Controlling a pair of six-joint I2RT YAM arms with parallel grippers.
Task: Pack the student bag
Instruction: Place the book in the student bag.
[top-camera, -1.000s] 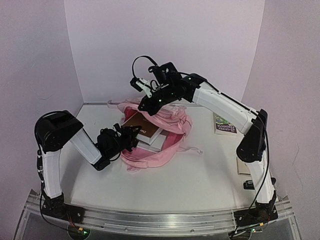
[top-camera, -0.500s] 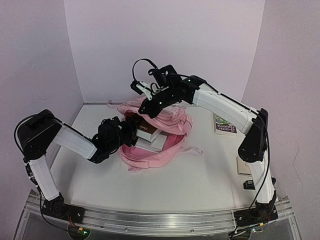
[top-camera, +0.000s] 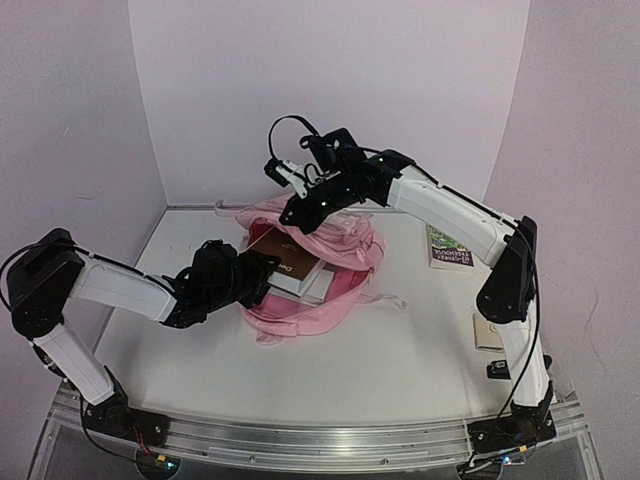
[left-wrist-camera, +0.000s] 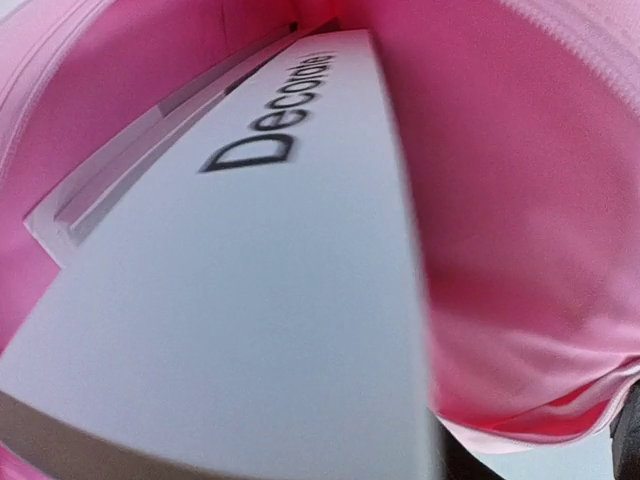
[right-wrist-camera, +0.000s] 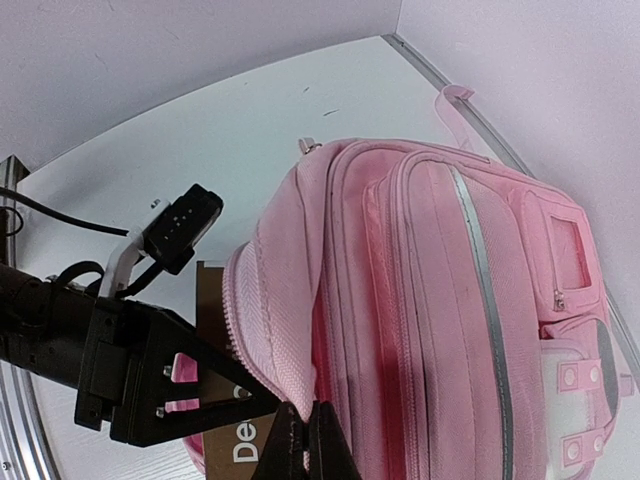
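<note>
The pink student bag (top-camera: 335, 245) lies in the middle of the table with its main opening facing left. My right gripper (top-camera: 297, 207) is shut on the bag's zip edge and holds the flap up; in the right wrist view its fingertips (right-wrist-camera: 305, 437) pinch the pink fabric (right-wrist-camera: 450, 300). My left gripper (top-camera: 258, 275) is shut on a brown book (top-camera: 290, 263) marked "Decorate", part way inside the opening. In the left wrist view the book (left-wrist-camera: 250, 300) fills the frame, with the bag's pink lining (left-wrist-camera: 520, 200) around it. The left fingers themselves are hidden there.
A green and white booklet (top-camera: 448, 248) lies at the right of the table. A pale flat item (top-camera: 486, 333) and a small dark object (top-camera: 497, 370) lie by the right arm's base. White walls close the back and sides.
My left arm has stretched out low to the left and the book sits about as far in the bag as before. My right gripper has held the flap up almost unmoved.
</note>
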